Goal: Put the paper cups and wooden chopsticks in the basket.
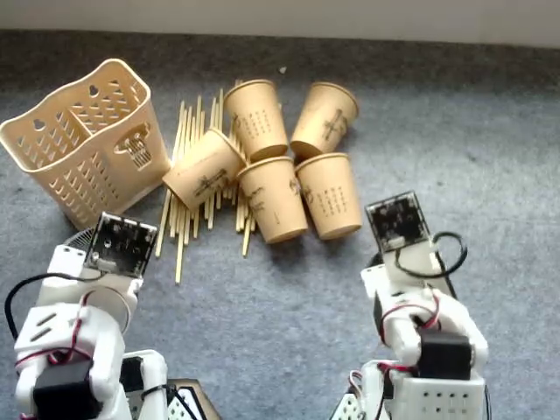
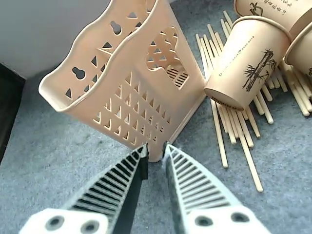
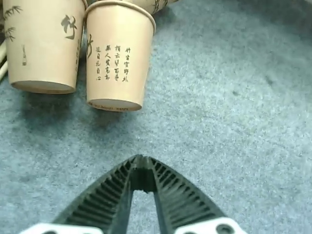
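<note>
Grey, carpet-like cloth covers the table [image 1: 289, 332], and nothing has gone into the basket [image 1: 83, 149] yet. It stands at the upper left of the high view, seemingly upright with its mouth up. Five cups [image 1: 271, 197] lie on their sides in a tight cluster at upper centre, touching one another. The chopsticks [image 1: 185, 131] are fanned out beneath and beside them, between the cups and the basket. One cup [image 2: 243, 61] rests right across the sticks.

The left end effector [image 2: 155, 148] hangs just in front of the basket's near corner, its fingers parted by only a narrow gap. The right end effector [image 3: 141, 161] sits closed, tips meeting, near the base of the closest cup [image 3: 114, 53].

From where I stand, I see several risks:

- **Rolling cups:** They are round and light. A closed or barely open end effector pushing in would nudge one away and could scatter its neighbours.
- **Crushed walls:** A squeeze across a thin paper wall could dent the cup or let it slip out.
- **Awkward sticks:** They lie flat and thin on soft cloth, some pinned under cups, so a grab may come up empty or drag several askew.
- **Light basket:** A bump from the left arm, being so close, could shove or tip it.
</note>
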You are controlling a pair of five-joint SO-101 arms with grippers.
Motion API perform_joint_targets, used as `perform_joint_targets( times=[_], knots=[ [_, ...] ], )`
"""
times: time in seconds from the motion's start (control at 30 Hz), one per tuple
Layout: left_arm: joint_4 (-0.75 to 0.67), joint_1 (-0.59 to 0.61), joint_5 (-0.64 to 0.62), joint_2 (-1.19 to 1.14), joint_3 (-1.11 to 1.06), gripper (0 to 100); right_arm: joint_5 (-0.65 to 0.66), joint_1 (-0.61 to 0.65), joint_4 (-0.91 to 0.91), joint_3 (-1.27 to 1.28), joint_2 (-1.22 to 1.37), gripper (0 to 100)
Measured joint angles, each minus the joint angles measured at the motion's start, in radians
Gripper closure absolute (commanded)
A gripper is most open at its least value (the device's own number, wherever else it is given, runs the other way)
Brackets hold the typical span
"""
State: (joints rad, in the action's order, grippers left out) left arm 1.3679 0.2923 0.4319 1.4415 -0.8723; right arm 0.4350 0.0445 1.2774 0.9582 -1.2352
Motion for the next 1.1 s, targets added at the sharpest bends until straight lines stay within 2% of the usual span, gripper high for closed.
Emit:
perform_joint_targets(
  times=[0.13, 0.27, 0.57, 0.83, 1.1],
  knots=[
    [0.0, -0.002, 0.0, -0.304, 0.187, 83, -0.068, 0.0, -0.014, -0.127, 0.252, 98.8],
    [0.0, 0.015, -0.002, -0.615, 0.428, 76, -0.095, 0.0, -0.089, -0.13, 0.364, 98.8],
    [0.003, 0.18, -0.08, -1.14, 1.065, 75, -0.117, 0.0, -0.278, 0.041, 0.373, 98.8],
    [0.078, 0.258, -0.104, -1.387, 1.39, 75, -0.15, 0.0, -0.296, 0.066, 0.385, 98.8],
    [0.086, 0.302, -0.104, -1.462, 1.479, 75, -0.152, 0.0, -0.301, 0.103, 0.385, 98.8]
  ],
)
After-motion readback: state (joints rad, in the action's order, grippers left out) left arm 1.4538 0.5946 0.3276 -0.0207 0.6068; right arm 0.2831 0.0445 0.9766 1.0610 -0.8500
